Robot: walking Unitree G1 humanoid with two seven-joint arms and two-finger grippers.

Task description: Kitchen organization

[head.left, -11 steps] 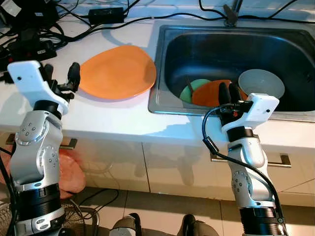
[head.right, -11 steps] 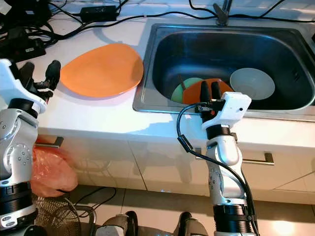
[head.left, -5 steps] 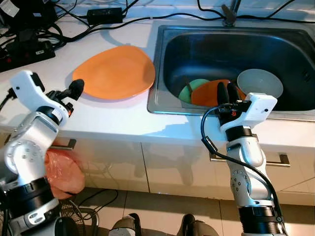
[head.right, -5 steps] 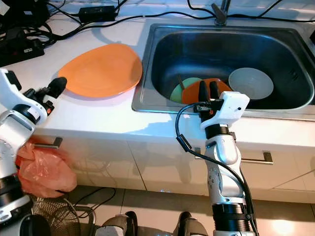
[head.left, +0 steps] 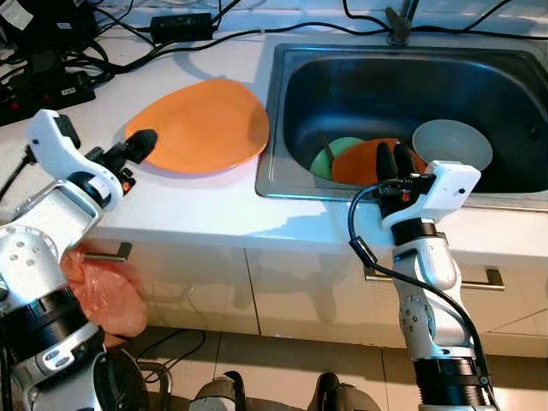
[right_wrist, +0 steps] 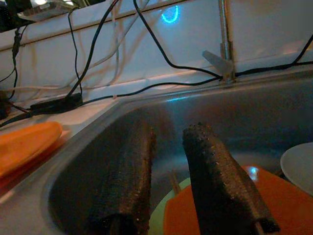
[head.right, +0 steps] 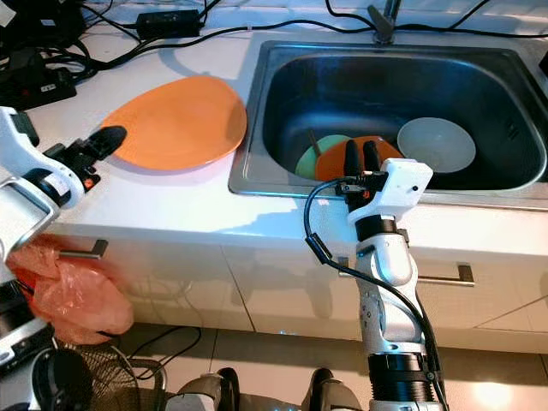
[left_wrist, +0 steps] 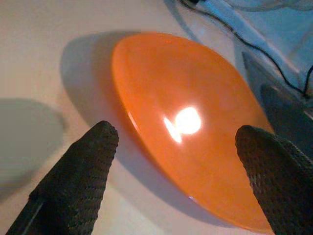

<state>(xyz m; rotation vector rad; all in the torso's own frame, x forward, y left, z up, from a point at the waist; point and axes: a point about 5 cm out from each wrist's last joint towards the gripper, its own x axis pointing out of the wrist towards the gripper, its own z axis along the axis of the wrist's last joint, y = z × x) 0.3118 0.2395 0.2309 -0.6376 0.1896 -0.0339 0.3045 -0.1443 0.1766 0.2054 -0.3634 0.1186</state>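
Orange plate (head.left: 203,126) lies flat on the white counter (head.left: 214,205), beside the steel sink (head.left: 282,103). I have the left gripper (left_wrist: 181,181) spread wide, fingers either side of the plate's near rim, seemingly lined up to pinch that edge. My right gripper (head.left: 395,161) hovers at the sink's front edge, fingers a narrow gap apart, holding nothing. Below it sit an orange dish (head.left: 364,163), green dish (head.left: 336,152) and white bowl (head.left: 453,144), likely next.

text: none legible | labels/brands/numbers: none readable on the sink (head.left: 282,111), the orange plate (head.left: 205,124) beside it, or the surface (head.left: 197,210)
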